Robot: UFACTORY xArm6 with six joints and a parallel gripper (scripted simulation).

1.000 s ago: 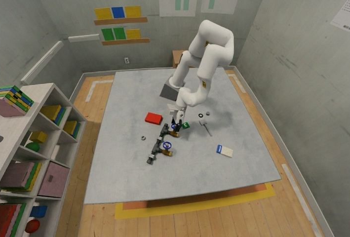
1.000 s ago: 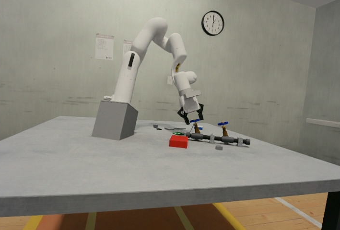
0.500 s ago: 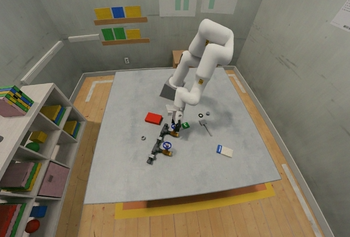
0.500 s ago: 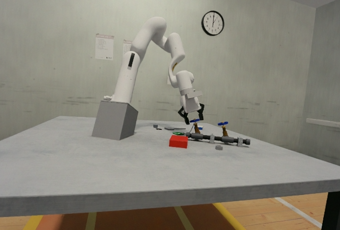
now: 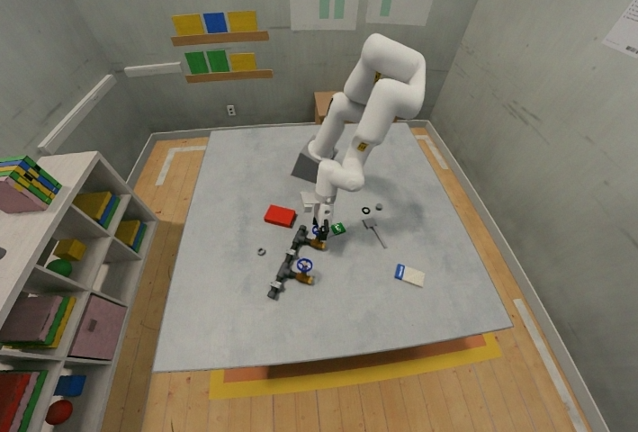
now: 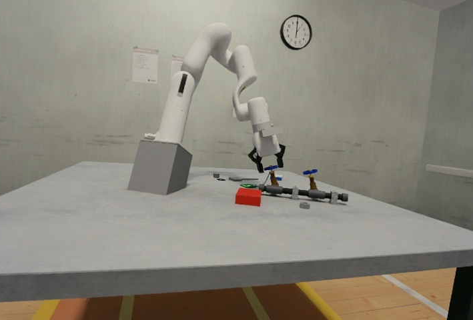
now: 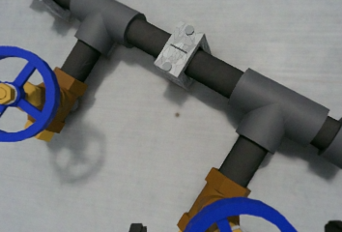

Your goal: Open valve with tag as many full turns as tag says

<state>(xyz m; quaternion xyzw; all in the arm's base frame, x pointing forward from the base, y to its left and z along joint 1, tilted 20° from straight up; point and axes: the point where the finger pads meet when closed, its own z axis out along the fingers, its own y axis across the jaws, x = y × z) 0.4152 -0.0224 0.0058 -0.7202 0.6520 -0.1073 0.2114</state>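
Note:
A dark grey pipe [image 5: 284,265] [image 6: 301,193] [image 7: 213,72] lies on the table with two brass valves, each with a blue handwheel. The farther valve's handwheel [image 6: 271,167] [image 7: 239,217] has a green tag [image 5: 337,229] [image 6: 247,185] chained to it, lying flat beside it. The digits on the tag are too small to read. My gripper [image 5: 321,225] [image 6: 269,164] [image 7: 239,227] is open and hangs right over this handwheel, one fingertip on each side of it, not touching. The other valve's handwheel [image 5: 304,265] [image 6: 309,172] [image 7: 14,94] stands apart, untouched.
A red block [image 5: 279,215] [image 6: 248,197] lies beside the pipe's far end. A grey nut [image 5: 258,249] [image 6: 303,205] lies near the pipe. A black ring [image 5: 365,210], a grey tool [image 5: 374,231] and a white-and-blue card [image 5: 409,274] lie to the right. The arm's grey base [image 6: 159,167] stands behind.

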